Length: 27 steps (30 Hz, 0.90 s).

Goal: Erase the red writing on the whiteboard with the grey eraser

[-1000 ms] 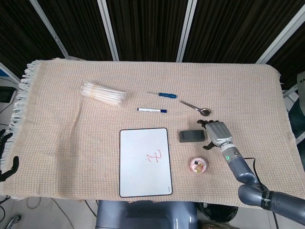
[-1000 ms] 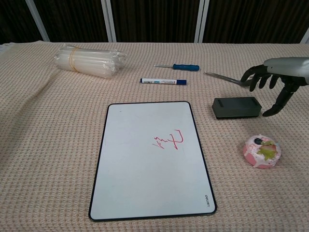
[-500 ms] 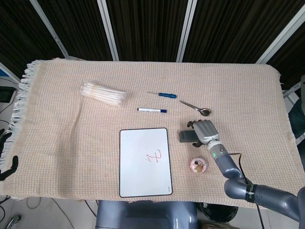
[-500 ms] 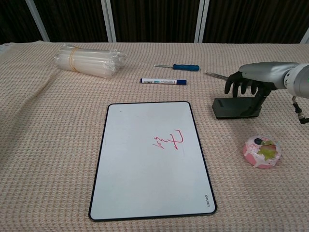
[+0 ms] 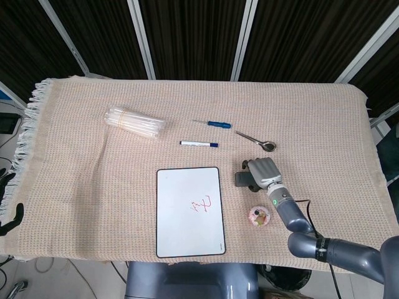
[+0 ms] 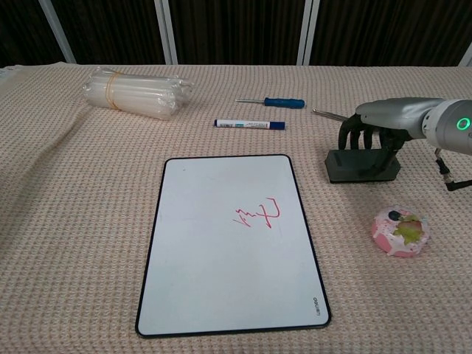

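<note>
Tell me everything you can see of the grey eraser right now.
The grey eraser is a dark grey rectangular block, plastic-looking, lying flat on the woven beige cloth to the right of the whiteboard, apart from it. The right hand sits on top of it, dark fingers reaching down over its far side and a digit at its right end; whether the grip is closed cannot be told. A pink round object lies in front of it, a metal spoon behind; neither touches it.

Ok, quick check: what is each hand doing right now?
Left hand: still, at the far left edge of the head view.
Right hand: over the grey eraser, fingers curled down around it; whether it grips it yet cannot be told.
</note>
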Motion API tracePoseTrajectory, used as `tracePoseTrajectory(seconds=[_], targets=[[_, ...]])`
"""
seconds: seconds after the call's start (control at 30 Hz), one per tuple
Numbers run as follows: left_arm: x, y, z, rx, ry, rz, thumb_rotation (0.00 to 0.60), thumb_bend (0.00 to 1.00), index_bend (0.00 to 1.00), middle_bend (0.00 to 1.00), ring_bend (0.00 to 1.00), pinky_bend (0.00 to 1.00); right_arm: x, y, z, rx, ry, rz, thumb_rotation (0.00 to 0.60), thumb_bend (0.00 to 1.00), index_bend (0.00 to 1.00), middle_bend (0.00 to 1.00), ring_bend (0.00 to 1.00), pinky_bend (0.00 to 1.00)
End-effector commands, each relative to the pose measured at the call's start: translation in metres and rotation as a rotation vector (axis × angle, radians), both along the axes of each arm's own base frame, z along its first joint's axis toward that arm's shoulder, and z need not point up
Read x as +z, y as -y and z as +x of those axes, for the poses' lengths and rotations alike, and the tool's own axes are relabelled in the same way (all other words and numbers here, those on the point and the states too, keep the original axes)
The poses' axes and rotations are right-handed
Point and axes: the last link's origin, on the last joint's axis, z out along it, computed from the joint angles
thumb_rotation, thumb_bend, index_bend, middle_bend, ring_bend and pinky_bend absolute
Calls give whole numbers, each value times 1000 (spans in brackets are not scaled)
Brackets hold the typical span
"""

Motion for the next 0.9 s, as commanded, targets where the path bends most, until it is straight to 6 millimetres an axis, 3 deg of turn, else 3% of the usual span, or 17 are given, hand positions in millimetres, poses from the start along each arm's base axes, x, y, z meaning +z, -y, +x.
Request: tracePoseTrajectory(seconds=[0.03, 0.53, 0.9], targets=[[0, 0, 0, 2, 0, 1, 600, 455, 134, 19, 0, 0, -1, -1, 0, 0, 0, 6, 600, 354, 374, 402, 387, 453], [0, 0, 0, 9, 2, 2, 600, 456, 139, 19, 0, 0, -4, 0, 8, 16, -2, 12, 600, 448, 444, 487, 460, 546], [0, 0, 0, 8, 7, 2, 600, 456, 139, 18, 0, 0, 2, -3, 37, 53, 80, 23, 600, 449, 449, 486, 462, 550]])
